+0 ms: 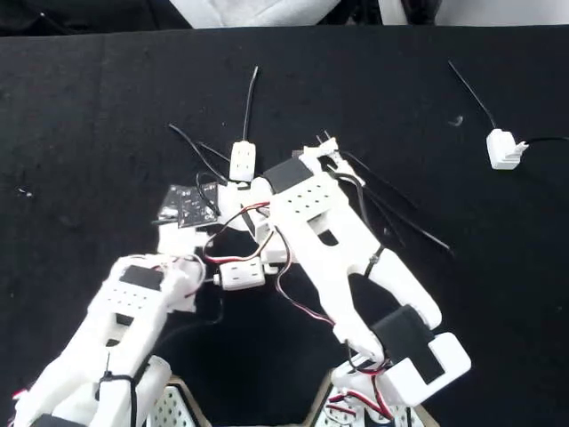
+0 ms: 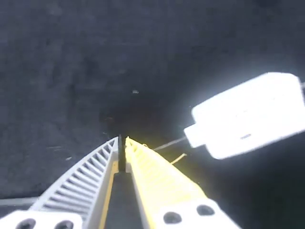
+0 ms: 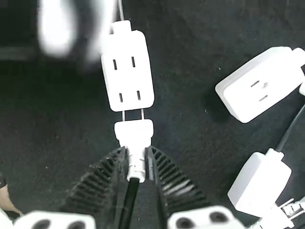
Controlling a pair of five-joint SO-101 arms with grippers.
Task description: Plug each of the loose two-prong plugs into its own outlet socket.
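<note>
My right gripper (image 3: 136, 160) is clamped on the plug (image 3: 134, 132) at its stiff neck. It sits mid-table, prongs touching the near end of the outlet block (image 3: 127, 71). I judge both light, rigid and slick, so the block may slide. My left gripper (image 2: 122, 143) is pinched together; I can't tell if it holds anything.

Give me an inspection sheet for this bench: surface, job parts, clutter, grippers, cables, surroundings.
Surface: black cloth covers the table.
Job's things: white outlet block; two-prong plug with its prongs at the block's end, seating unclear; single socket beside them; white socket with a plug in it lying apart towards the table's edge.
Clutter: dark flat item near the left gripper.
Grippers: right gripper shut on the two-prong plug; left gripper shut, low over the cloth.
Cables: black cables trail across the cloth.
Surroundings: pale material beyond the cloth's far edge.
</note>
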